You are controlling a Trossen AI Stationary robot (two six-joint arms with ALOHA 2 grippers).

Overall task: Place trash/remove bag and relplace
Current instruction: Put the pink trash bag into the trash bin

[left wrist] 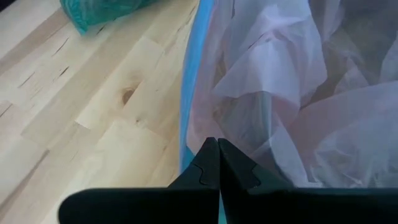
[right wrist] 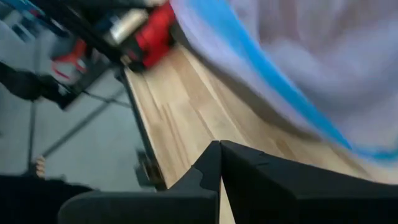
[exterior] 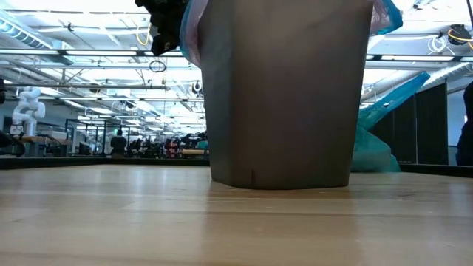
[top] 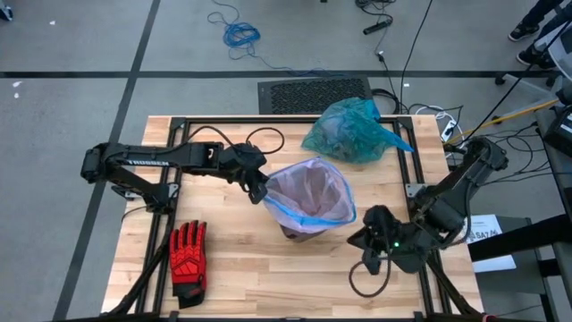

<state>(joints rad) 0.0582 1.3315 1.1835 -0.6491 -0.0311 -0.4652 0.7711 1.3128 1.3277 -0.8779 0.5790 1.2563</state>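
The teal-green bag (top: 353, 131) lies bunched on the table's far side.

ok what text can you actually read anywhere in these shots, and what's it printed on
"TROSSEN", white letters along the left arm in the high view.
White paper sheet beside the right arm, off the table's edge: dark print, too small to read.
Red glove: no readable marking.
Nothing legible on the lilac bag or the teal bag.

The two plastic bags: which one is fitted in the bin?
The pale lilac bag with the blue rim lines the bin, mouth open. The teal-green bag lies bunched on the table behind it.
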